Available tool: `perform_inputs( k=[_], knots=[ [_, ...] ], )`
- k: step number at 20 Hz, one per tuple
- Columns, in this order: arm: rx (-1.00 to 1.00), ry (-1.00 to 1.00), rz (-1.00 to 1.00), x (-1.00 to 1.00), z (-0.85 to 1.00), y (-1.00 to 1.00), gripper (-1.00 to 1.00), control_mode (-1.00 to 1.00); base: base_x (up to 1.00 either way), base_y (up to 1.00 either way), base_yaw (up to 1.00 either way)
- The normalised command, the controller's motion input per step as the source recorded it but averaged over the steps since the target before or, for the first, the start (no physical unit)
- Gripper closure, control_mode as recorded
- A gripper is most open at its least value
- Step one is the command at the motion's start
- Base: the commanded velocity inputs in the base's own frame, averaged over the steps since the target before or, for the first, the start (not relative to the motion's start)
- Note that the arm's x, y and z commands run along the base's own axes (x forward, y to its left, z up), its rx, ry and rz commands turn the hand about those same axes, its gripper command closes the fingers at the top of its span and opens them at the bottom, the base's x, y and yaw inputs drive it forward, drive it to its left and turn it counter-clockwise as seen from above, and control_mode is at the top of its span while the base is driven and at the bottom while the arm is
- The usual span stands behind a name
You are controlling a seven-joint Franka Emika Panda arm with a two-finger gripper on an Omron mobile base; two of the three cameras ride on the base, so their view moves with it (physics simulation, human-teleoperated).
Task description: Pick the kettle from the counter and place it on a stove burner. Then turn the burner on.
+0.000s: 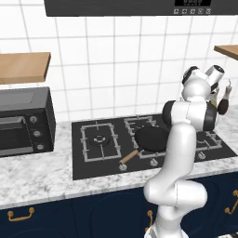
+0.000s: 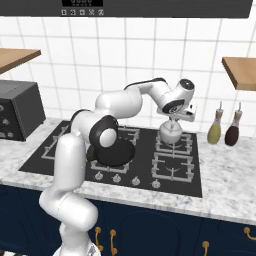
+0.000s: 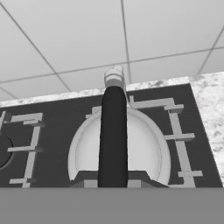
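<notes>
The small silver-white kettle [image 2: 170, 133] is at the back right burner of the black stove [image 2: 60, 150], low over its grate or resting on it; I cannot tell which. My gripper [image 2: 172, 120] is shut on the kettle's dark arched handle [image 3: 113, 131] from above. In the hand view the kettle [image 3: 146, 144] lies right under my gripper [image 3: 113, 180], its spout pointing toward the tiled wall. The marble counter [image 2: 225, 185] runs around the stove [image 1: 93, 160]. In the left base view my own arm hides the kettle.
A black pan [image 1: 151, 138] with a wooden handle sits on a middle burner. Knobs [image 2: 117, 179] line the stove's front edge. Two slim bottles [image 2: 223, 129] stand on the counter at the right. A dark oven [image 1: 23, 121] stands at the left, under wooden shelves.
</notes>
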Motion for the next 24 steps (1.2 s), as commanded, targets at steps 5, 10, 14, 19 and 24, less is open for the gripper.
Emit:
perform_inputs(
  k=[5, 10, 14, 19, 24],
  knots=[
    [0.00, 0.00, 0.00, 0.00, 0.00, -0.05, 1.00, -1.00, 0.00, 0.00, 0.00],
    [0.00, 0.00, -0.01, 0.00, -0.02, -0.14, 1.00, -1.00, 0.00, 0.00, 0.00],
    [0.00, 0.02, -0.02, 0.01, -0.11, -0.02, 1.00, -1.00, 0.00, 0.00, 0.00],
    [0.00, 0.03, -0.02, 0.00, -0.37, 0.00, 1.00, -1.00, 0.00, 0.00, 0.00],
    [0.00, 0.01, 0.00, 0.00, -0.24, 0.00, 1.00, -1.00, 0.00, 0.00, 0.00]
  ],
)
